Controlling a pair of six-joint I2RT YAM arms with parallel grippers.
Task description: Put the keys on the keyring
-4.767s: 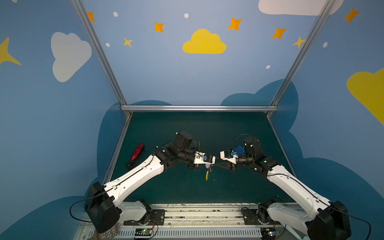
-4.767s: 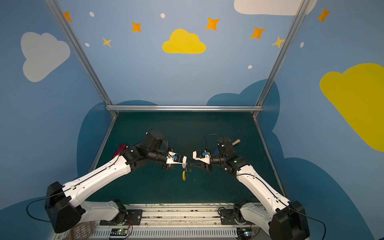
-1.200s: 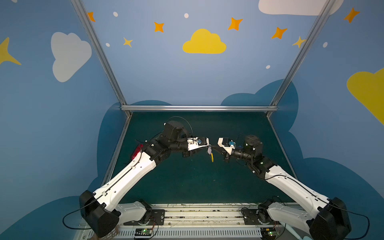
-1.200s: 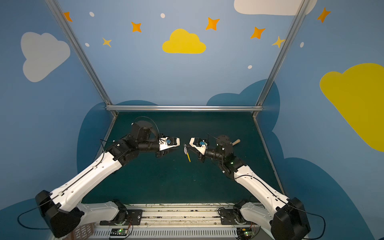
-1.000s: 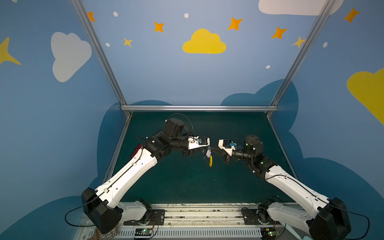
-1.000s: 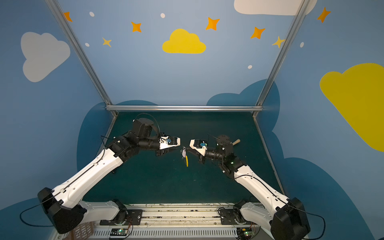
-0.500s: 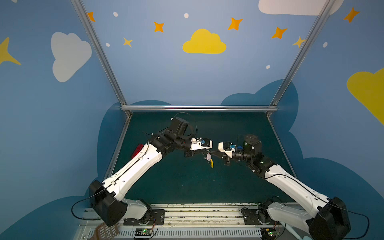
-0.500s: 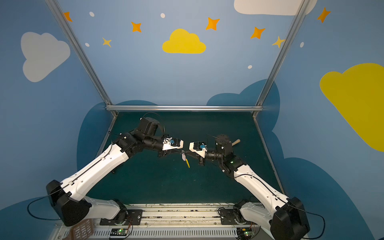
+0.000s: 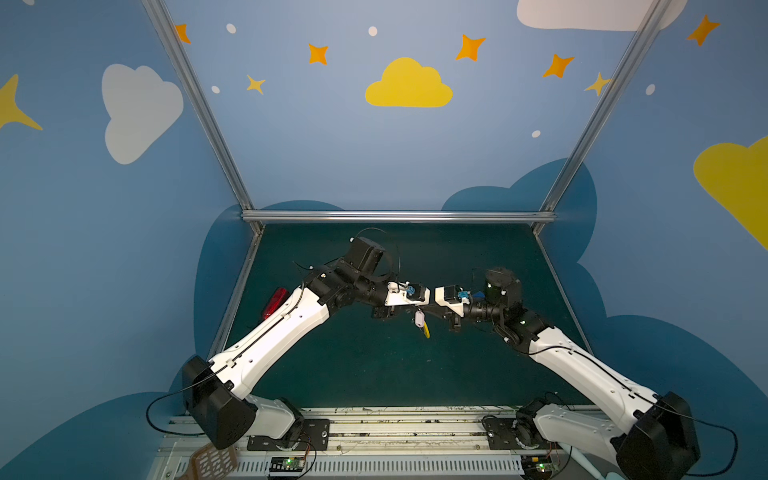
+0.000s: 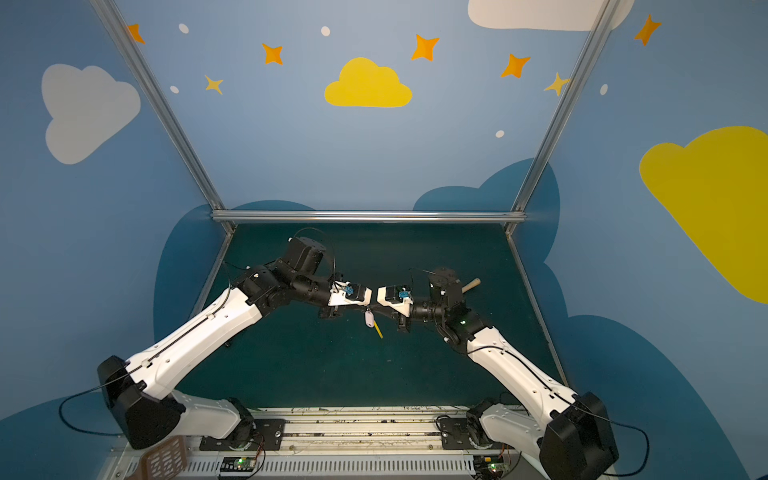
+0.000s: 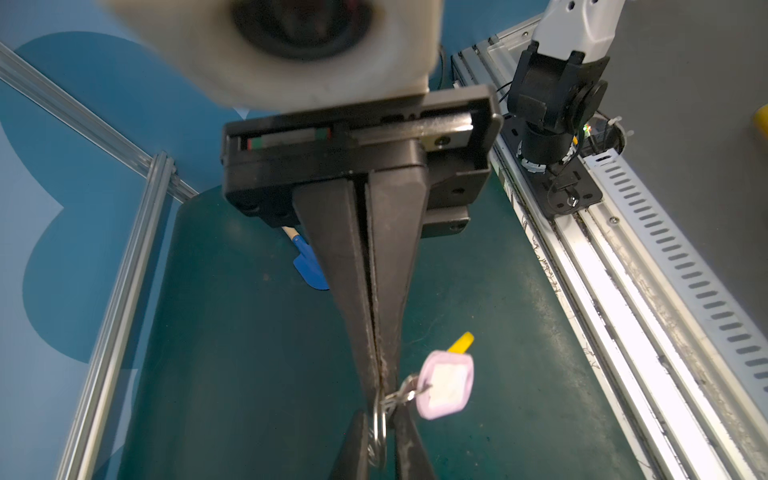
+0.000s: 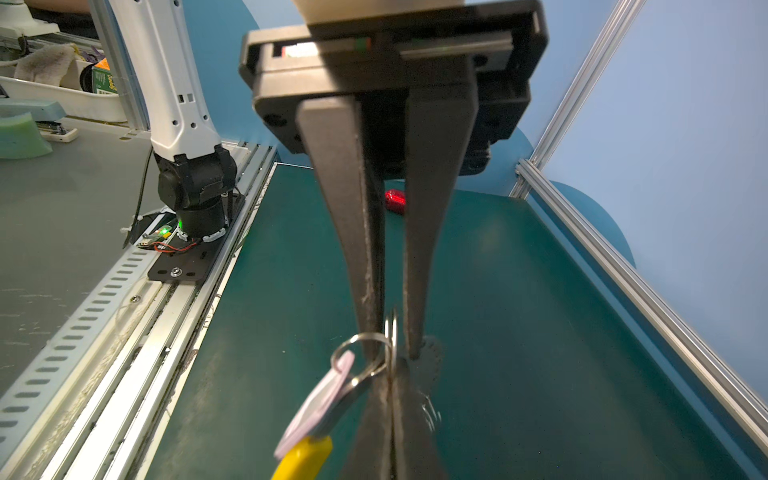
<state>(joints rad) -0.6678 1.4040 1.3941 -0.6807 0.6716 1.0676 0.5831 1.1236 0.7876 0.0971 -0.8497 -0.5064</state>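
Both grippers meet tip to tip above the middle of the green mat. My right gripper point(image 12: 390, 368) point(image 9: 424, 308) is shut, pinching the keyring, and a silver ring point(image 12: 390, 332) sticks out at its tip. The keyring's yellow arc point(image 12: 305, 457) point(image 9: 426, 331) point(image 10: 378, 330) hangs below, and a bit of dotted grey rim point(image 12: 432, 351) shows beside the tips. The keys hang from the ring by their pink tag point(image 11: 446, 388) point(image 9: 419, 319) point(image 10: 368, 318). The metal key is hard to make out. My left gripper point(image 11: 380, 415) point(image 9: 417, 308) has its jaws a narrow gap apart on either side of the silver ring point(image 11: 378, 424).
A red object point(image 9: 274, 303) point(image 12: 395, 201) lies by the mat's left edge. A blue toy shovel point(image 11: 309, 266) with a wooden handle point(image 10: 471, 284) lies behind the right arm. Aluminium frame bars point(image 9: 399, 216) border the mat, and the arms' base rail point(image 9: 395, 419) runs along the front.
The left gripper has come in from the left to the right gripper's tip, and its jaws have narrowed around the silver ring. The right gripper stays shut, with tag and yellow arc hanging.
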